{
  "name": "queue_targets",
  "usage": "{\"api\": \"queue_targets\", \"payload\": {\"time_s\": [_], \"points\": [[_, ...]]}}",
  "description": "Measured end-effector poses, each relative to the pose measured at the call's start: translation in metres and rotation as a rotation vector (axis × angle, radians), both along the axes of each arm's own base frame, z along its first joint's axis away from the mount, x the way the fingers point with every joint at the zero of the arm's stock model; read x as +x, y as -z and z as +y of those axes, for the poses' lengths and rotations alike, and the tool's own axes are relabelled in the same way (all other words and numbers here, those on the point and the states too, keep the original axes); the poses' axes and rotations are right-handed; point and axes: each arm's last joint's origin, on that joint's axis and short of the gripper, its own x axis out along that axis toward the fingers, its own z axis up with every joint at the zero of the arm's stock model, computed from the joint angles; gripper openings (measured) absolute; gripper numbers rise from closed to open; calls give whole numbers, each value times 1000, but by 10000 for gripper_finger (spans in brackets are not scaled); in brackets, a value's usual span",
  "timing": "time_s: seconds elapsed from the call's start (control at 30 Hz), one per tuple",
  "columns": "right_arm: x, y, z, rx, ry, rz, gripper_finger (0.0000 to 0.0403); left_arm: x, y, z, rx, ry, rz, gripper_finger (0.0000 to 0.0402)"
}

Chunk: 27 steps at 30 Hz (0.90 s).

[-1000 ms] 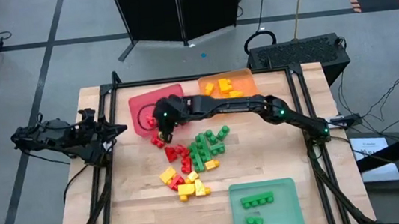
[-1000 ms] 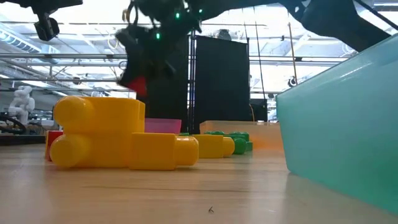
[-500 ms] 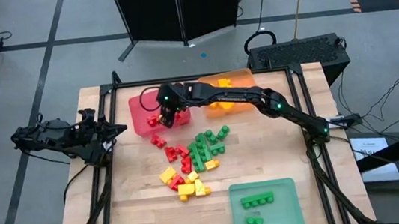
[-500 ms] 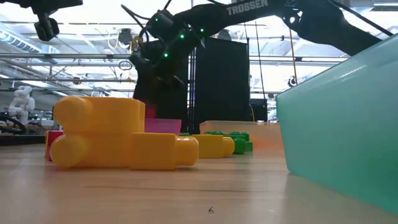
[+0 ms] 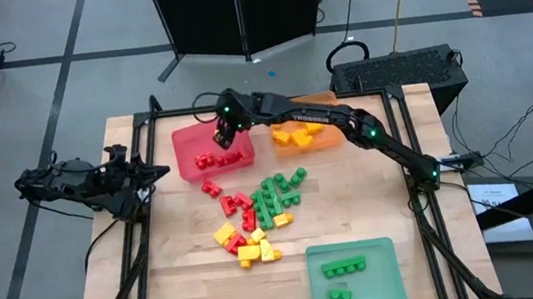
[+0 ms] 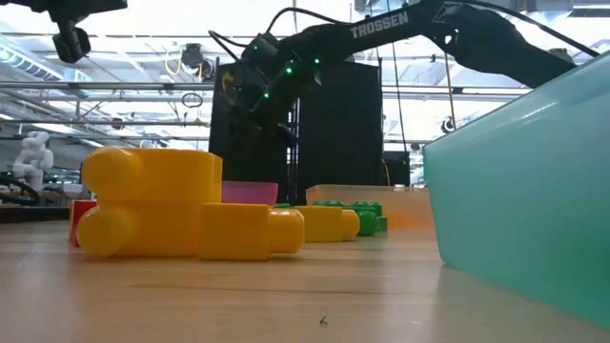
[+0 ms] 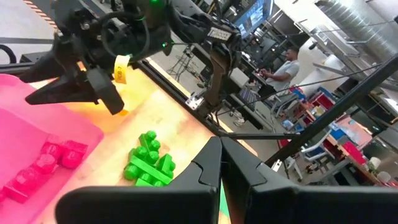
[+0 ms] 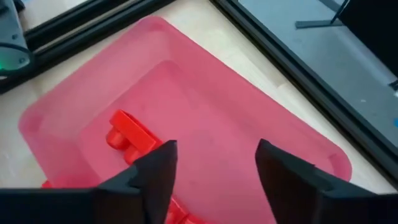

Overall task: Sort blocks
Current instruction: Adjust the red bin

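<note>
My right gripper [image 5: 220, 135] hangs open above the red tray [image 5: 185, 144], near its far right part; the right wrist view shows its fingers spread over the tray floor [image 8: 249, 118]. Red blocks [image 5: 215, 159] lie on that floor, one of them just ahead of the fingers [image 8: 126, 134]. A loose pile of red, green and yellow blocks [image 5: 254, 216] lies mid-table. My left gripper [image 5: 144, 177] waits shut at the table's left edge [image 7: 221, 163].
The orange tray [image 5: 326, 100] with yellow blocks [image 5: 300, 138] sits at the far edge, partly under my right arm. The green tray [image 5: 383, 287] with green blocks [image 5: 341, 269] sits near the near right corner. Yellow blocks [image 6: 152, 205] fill the low view's foreground.
My right gripper has carried a red block up from the pile's far left side toward the far edge, over the red tray, and let it go. The block now lies in the tray among the other red ones, and the gripper has moved on farther over the tray.
</note>
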Motion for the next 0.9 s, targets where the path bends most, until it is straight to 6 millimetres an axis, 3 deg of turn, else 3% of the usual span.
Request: {"api": "queue_targets", "payload": {"time_s": [0.3, 0.53, 0.9], "points": [[-3, 2, -10, 18, 32, -2, 103, 0, 0, 1, 4, -38, -1, 11], [-1, 26, -8, 129, 38, 45, 10, 0, 0, 1, 5, -47, -2, 11], [-23, 37, -22, 149, 215, 242, 3, 0, 0, 2, 7, -76, -1, 11]]}}
